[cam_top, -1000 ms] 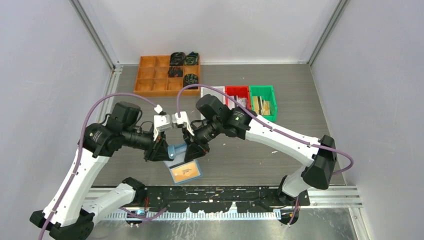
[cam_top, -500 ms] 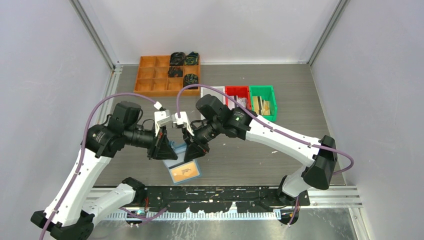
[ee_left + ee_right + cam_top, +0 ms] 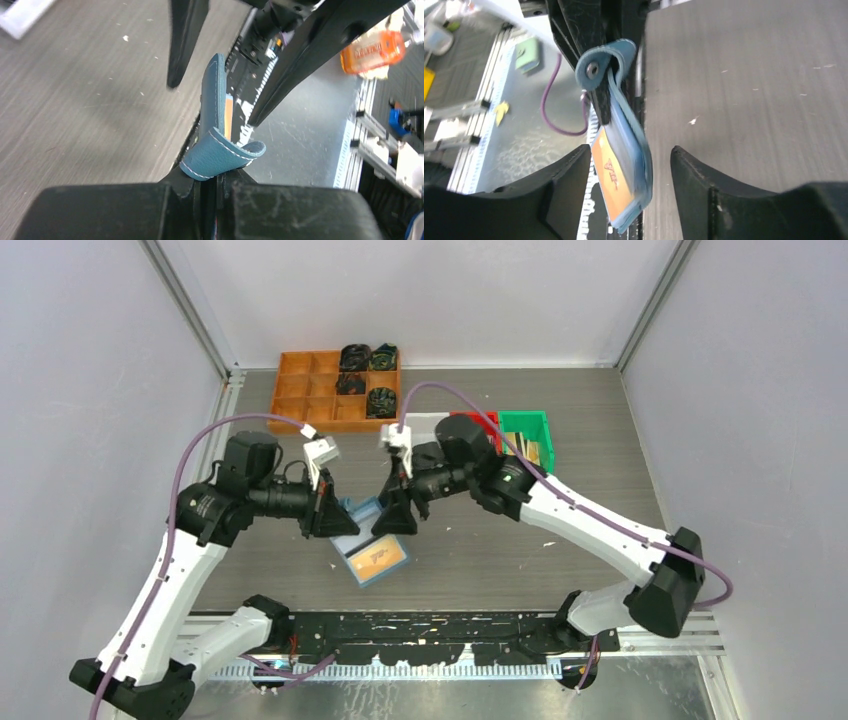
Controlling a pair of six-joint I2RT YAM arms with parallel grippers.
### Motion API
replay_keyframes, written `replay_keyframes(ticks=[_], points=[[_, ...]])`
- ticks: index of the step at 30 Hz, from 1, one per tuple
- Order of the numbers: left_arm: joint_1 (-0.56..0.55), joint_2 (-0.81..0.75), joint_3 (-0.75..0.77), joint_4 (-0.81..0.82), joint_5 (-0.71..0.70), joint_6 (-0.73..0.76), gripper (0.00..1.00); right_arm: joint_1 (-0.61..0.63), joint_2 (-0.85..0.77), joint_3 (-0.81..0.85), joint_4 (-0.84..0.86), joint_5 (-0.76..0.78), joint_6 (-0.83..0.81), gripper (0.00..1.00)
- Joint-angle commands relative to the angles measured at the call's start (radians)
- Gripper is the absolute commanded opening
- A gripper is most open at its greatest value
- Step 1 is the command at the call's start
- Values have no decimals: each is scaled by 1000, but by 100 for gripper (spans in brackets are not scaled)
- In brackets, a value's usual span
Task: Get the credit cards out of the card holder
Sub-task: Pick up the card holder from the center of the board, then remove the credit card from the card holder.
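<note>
Left gripper clamps the blue card holder by its folded edge; the holder runs lengthwise toward the right gripper, spread wide, an orange card showing straight ahead between its fingers.

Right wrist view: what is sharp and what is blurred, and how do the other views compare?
Right wrist view: the card holder and the table grain are fairly sharp, the right gripper soft and dark. Left wrist view: the holder's stitching is crisp, the left gripper and the background blurred. Top external view: even light, sharp, only soft shadows on the table.
</note>
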Motion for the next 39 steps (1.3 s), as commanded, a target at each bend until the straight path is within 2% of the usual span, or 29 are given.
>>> replay_keyframes(ticks=[1, 3, 6, 9, 13, 15, 17, 19, 25, 39], points=[[78, 0, 5, 149, -16, -111, 0, -70, -125, -74, 274, 94, 188, 70], [116, 4, 0, 180, -20, -138, 0, -109, -164, -108, 304, 162, 240, 74], [156, 4, -15, 249, -70, -186, 0, -163, -226, -139, 380, 270, 360, 75], [181, 2, -33, 320, -108, -266, 0, -173, -263, -177, 466, 303, 513, 76], [206, 4, -40, 384, -105, -365, 0, -172, -226, -260, 718, 265, 845, 75], [209, 5, -44, 416, -97, -410, 0, -173, -177, -322, 908, 243, 1027, 74], [212, 2, -49, 449, -91, -447, 0, -171, -123, -372, 1091, 238, 1164, 72], [216, 1, -50, 467, -93, -479, 0, -168, -80, -398, 1188, 241, 1239, 69], [241, -3, -49, 489, -88, -517, 0, -151, -39, -413, 1226, 228, 1264, 67], [273, -9, -58, 565, -88, -622, 0, -134, -16, -442, 1151, 208, 1232, 66]])
